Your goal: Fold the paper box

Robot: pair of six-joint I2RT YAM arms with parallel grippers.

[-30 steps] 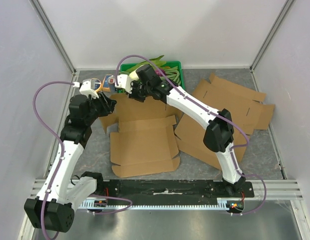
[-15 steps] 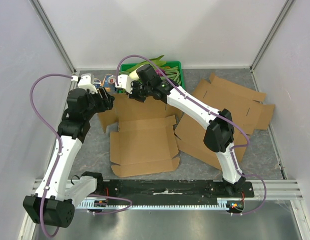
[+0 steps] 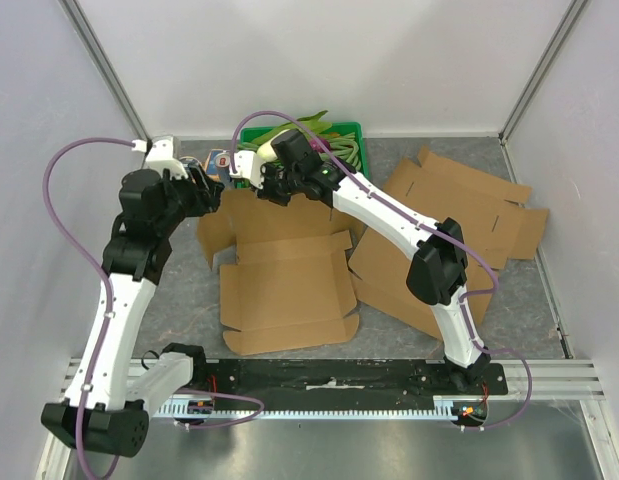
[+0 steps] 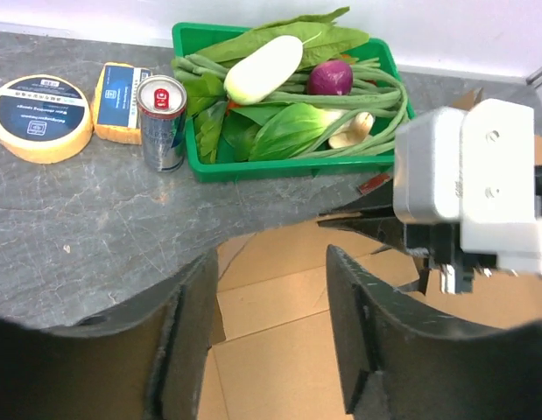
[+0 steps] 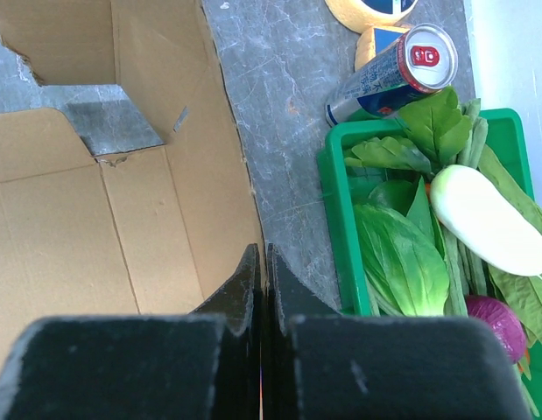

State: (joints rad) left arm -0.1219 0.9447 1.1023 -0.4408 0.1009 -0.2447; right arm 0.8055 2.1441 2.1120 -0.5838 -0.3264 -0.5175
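Bench stock, listed left to right.

1. Left gripper (image 4: 272, 324): we find its jaws parted about halfway and holding nothing. It hovers above the box's far-left corner, with bare card showing between the fingers (image 4: 187, 337).
2. Tin (image 4: 38, 105): round and yellow with a dark label, lying flat on the table (image 3: 179, 290) at the far left.
3. Block (image 4: 120, 92): yellow with a blue label, just beside the tin.
4. Can (image 4: 163, 122): upright, between the block and the tray.
5. Tray (image 4: 279, 166): green, at the back wall. It is heaped with leaves and long beans, a white gourd (image 4: 263, 68) and a purple onion (image 4: 330, 77).
6. Box (image 3: 284, 290): brown card, partly folded, at the table's middle, with its far panel and side flap raised. Its far flap reaches towards the tray.
7. Right gripper (image 5: 261, 262): we see its jaws pressed together, with the edge of the box's far flap running into the seam between them. It sits just in front of the tray.
8. Spare sheets (image 3: 459, 215): more flat card, overlapping, at the right of the table.
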